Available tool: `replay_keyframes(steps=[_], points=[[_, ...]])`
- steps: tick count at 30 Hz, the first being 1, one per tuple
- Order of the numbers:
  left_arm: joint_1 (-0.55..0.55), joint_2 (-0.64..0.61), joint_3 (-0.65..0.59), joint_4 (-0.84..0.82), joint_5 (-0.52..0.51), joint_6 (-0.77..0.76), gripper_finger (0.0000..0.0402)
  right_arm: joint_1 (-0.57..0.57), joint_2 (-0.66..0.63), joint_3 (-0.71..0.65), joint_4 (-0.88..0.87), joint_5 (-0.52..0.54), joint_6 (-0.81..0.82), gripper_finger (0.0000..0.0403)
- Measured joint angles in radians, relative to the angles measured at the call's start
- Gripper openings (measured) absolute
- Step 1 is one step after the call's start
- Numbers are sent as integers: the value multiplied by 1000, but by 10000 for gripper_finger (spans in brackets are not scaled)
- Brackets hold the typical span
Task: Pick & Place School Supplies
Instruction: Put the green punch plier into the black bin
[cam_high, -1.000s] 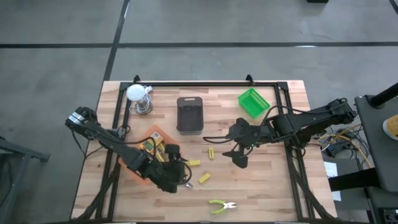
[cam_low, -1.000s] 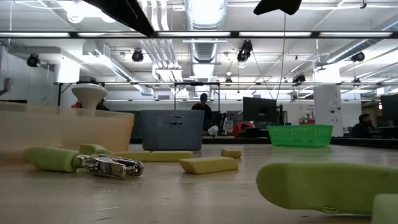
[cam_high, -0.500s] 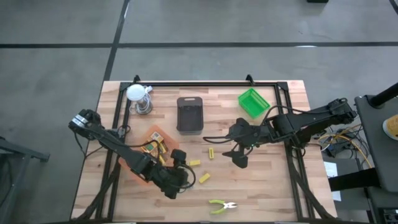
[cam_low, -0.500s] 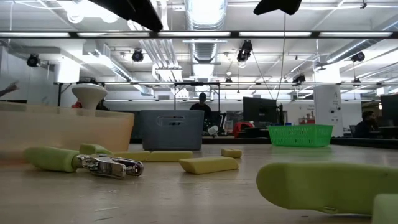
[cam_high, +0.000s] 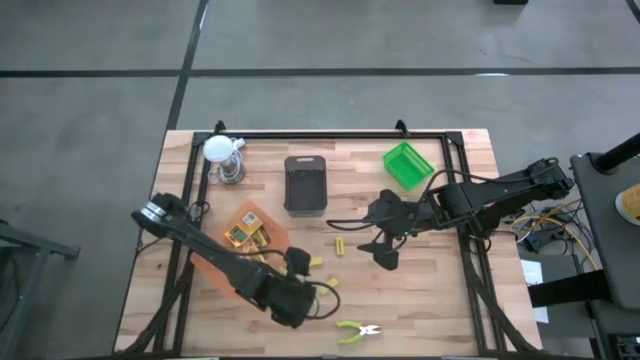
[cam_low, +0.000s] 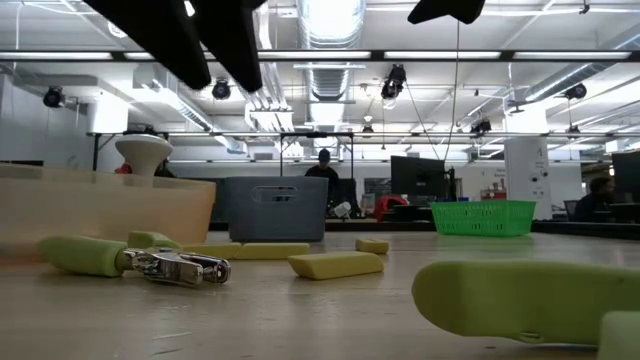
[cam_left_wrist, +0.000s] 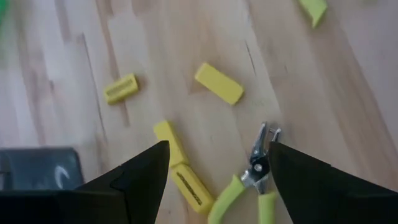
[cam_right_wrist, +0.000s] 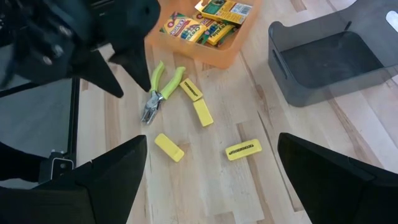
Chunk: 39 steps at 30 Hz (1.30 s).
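Light butcher-block wood surface (cam_high: 440, 300) with a black frame. Sitting right on it: an orange plastic tray (cam_high: 262, 222) of crayon boxes, a dark grey open bin (cam_high: 306, 184), a green mesh basket (cam_high: 407, 165), a white-topped metal object (cam_high: 224, 158), several short yellow blocks (cam_high: 341, 245) and lime-handled pliers-like scissors (cam_high: 357, 331).

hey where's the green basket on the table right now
In the high view the green basket sits at the far edge of the table on the robot's right side, beside the black tray, beyond the open right gripper.
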Motion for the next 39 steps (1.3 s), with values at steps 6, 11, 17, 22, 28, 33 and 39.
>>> replay_keyframes(steps=[6,11,17,22,28,33,39], points=[[10,88,57,-52,34,-83,278,0,0,0,0,0,0,354],[10,114,47,-53,40,-111,278,0,0,0,0,0,0,354],[8,150,47,-51,75,-109,278,0,0,0,0,0,0,354],[7,166,43,-53,94,-108,278,0,0,0,0,0,0,354],[5,169,-11,-16,143,-111,278,0,0,0,0,0,0,354],[5,169,-74,45,160,-137,278,0,0,0,0,0,0,354],[5,167,-108,86,160,-138,278,0,0,0,0,0,0,354]])
